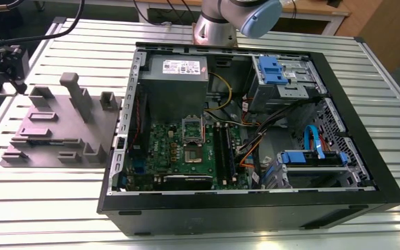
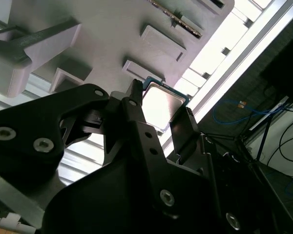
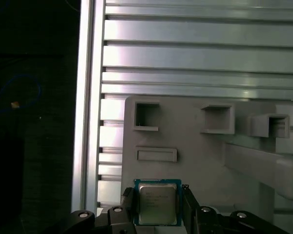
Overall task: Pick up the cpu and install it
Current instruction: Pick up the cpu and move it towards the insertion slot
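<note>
The cpu is a small square chip with a silvery top and a blue-green rim. It sits between my two black fingers, which press on its opposite edges. My gripper is shut on it above the left edge of the grey-mauve plastic block. In the second wrist view the cpu hangs in the gripper over that block's edge. In the exterior view the gripper is at the far left, beside the block. The open computer case holds the green motherboard with its silver socket frame.
The block has several upright posts and raised pockets next to the gripper. The slatted aluminium table carries everything, and its edge runs close to the block. Inside the case are cables, blue drive brackets and a power supply.
</note>
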### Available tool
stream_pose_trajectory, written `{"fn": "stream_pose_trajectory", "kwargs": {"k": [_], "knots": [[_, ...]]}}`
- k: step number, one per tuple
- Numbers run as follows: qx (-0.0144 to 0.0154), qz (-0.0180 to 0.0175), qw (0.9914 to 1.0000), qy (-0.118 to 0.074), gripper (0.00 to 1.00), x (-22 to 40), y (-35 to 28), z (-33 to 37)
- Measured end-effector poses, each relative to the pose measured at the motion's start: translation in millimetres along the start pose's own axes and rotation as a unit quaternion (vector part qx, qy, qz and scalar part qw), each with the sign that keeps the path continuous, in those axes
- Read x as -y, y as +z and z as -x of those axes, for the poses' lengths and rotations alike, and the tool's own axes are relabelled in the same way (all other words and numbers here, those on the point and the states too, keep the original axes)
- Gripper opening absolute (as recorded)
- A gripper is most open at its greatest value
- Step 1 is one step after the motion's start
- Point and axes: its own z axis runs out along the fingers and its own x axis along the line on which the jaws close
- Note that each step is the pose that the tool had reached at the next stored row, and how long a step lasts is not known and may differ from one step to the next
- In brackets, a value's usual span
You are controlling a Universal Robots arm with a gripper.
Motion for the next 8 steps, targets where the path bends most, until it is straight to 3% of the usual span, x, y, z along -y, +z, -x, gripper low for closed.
{"fn": "stream_pose_trajectory", "kwargs": {"k": [8], "knots": [[0.0,0.0,1.0,0.0,0.47,-0.3,-6.7,-0.1]]}}
